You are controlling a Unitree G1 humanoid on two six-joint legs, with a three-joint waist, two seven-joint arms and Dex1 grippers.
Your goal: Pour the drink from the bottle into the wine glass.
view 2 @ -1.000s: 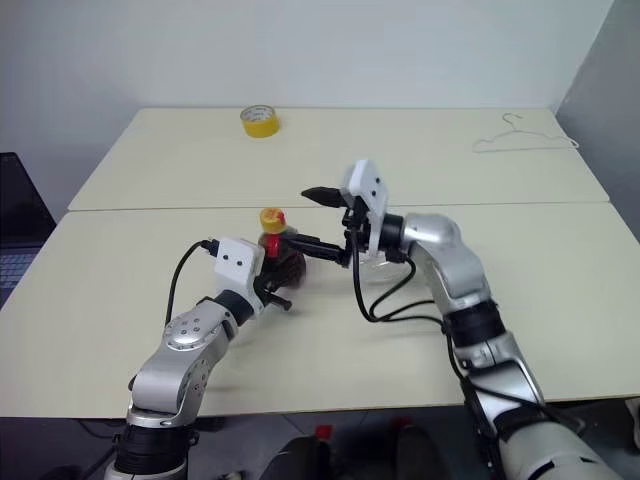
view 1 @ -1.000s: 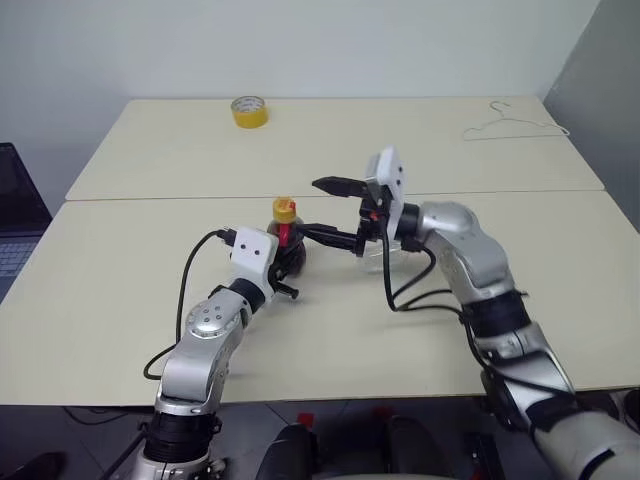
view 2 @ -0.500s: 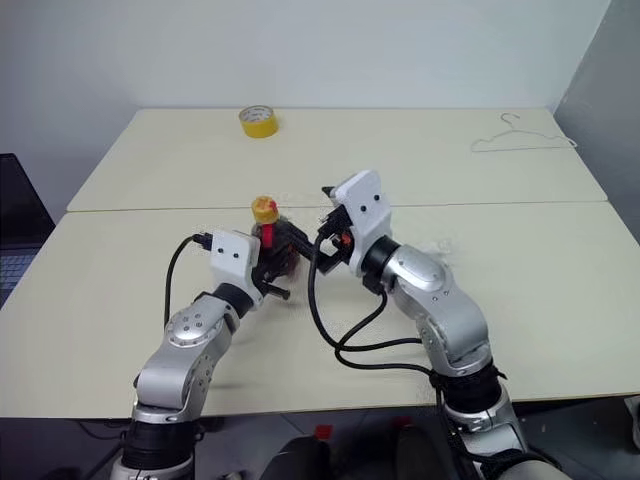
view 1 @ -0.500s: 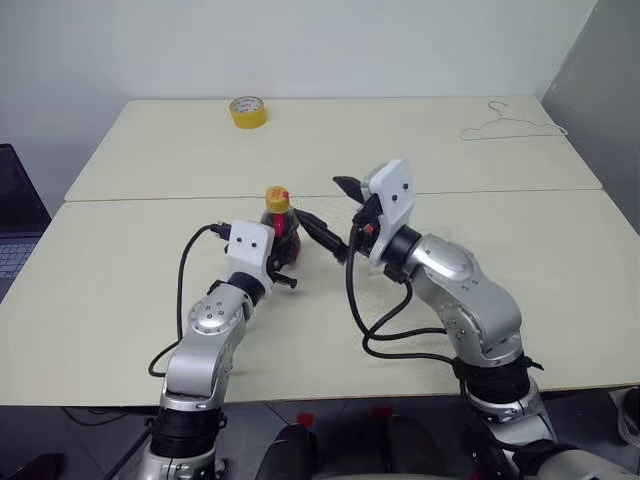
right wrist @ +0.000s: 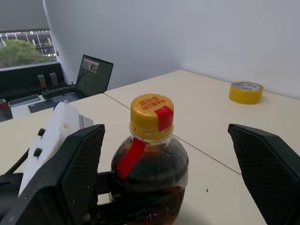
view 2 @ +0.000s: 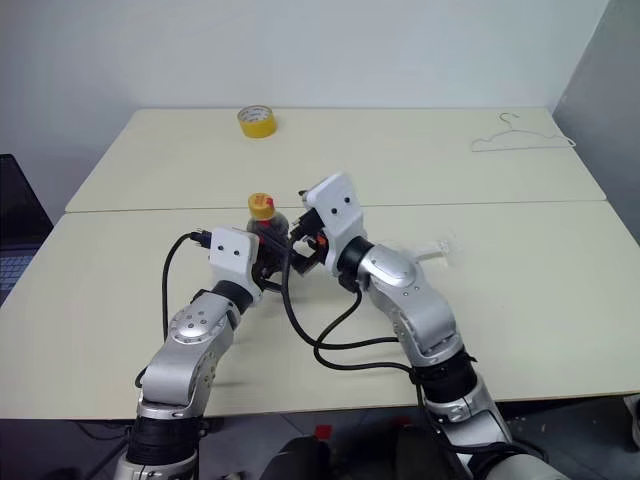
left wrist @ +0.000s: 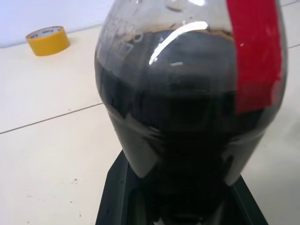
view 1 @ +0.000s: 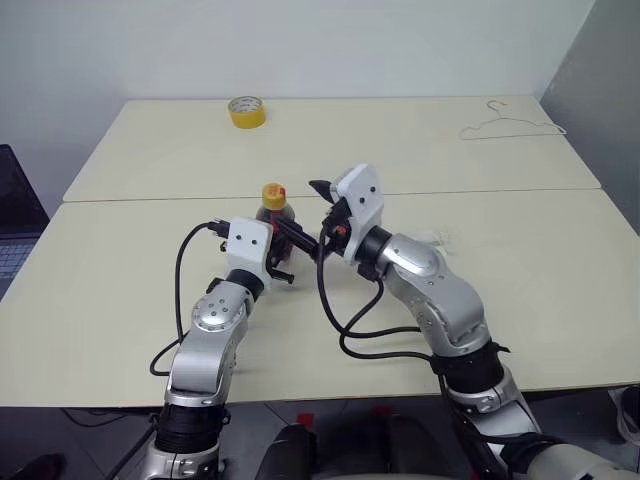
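The bottle [view 1: 274, 213] stands upright over the near table, with a yellow cap [right wrist: 151, 110], a red neck label and the dark drink [left wrist: 178, 117] filling its round body. My left gripper [view 1: 281, 243] is shut on the bottle's lower body. My right gripper [view 1: 306, 213] is open, level with the bottle's upper part, and its two black fingers [right wrist: 70, 173] stand wide on either side without touching it. The wine glass [view 2: 433, 249] is a faint clear shape just right of my right forearm, mostly hidden by it.
A yellow tape roll [view 1: 247, 111] sits on the far table at the left. A wire hanger [view 1: 510, 122] lies at the far right. A seam [view 1: 150, 198] divides the two tables. A laptop [right wrist: 93, 75] stands past the table's left edge.
My right arm has swung left and folded in, bringing its open gripper from the bottle's right side to straddle it. The left gripper has kept its hold on the bottle.
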